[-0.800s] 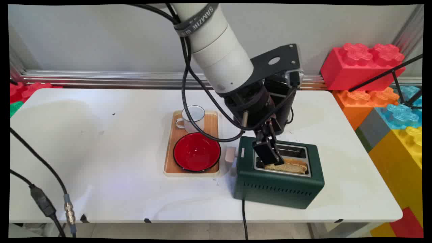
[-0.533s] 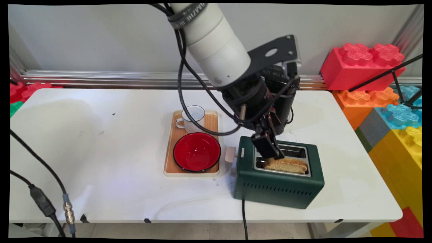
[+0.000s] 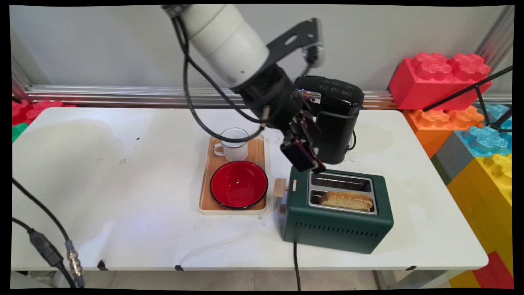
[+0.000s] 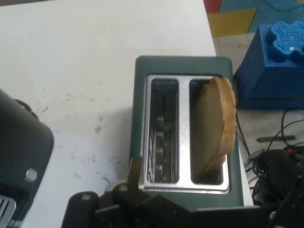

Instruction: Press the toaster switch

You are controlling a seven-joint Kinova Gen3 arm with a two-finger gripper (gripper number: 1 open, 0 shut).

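Bread slice (image 3: 346, 200) sat in the dark green toaster (image 3: 337, 211), freed. The black two-finger gripper (image 3: 303, 157) had lifted away above it; whether its fingers stood apart, I couldn't tell.

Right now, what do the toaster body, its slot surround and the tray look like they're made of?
Toaster: dark green body with a matte painted look, whether metal or plastic unclear.
Slot surround: shiny silver, reflective, probably polished metal.
Tray: pale brown with faint grain lines, looks like wood or bamboo, with a cream rim.

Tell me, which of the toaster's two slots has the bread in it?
The slot nearer the table's front edge holds the bread slice, sticking up out of it. The slot behind it, on the coffee machine's side, is empty.
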